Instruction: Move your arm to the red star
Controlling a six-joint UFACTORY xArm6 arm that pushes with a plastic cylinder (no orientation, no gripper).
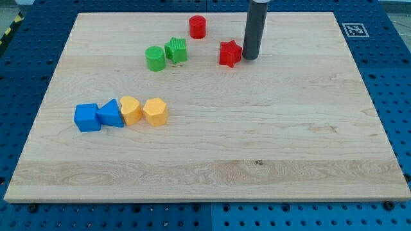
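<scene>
Table (205, 154): pale wood board, visible grain, one small dark knot near the view's bottom centre; it lies on a blue perforated base (26, 64).

Rod: smooth, dark, cylindrical, entering from the view's top. My tip (250, 58) is down at board level just to the view's right of the red star (230, 53), touching it or nearly so; contact cannot be confirmed. No claw is fitted, so there is no spread or pinch to record.

Red star: matte, pointed lobes, upper centre of the table. Red cylinder (197, 27) sits toward the view's top-left of it, apart.

Green star (176, 50) and green cylinder (155, 58) side by side, touching or nearly.

Row at the view's left, closely packed: blue cube (87, 117), blue triangular block (110, 113), yellow rounded block (131, 110), yellow hexagonal block (155, 111).

Fiducial marker (354, 29) at the table's top-right corner.
</scene>
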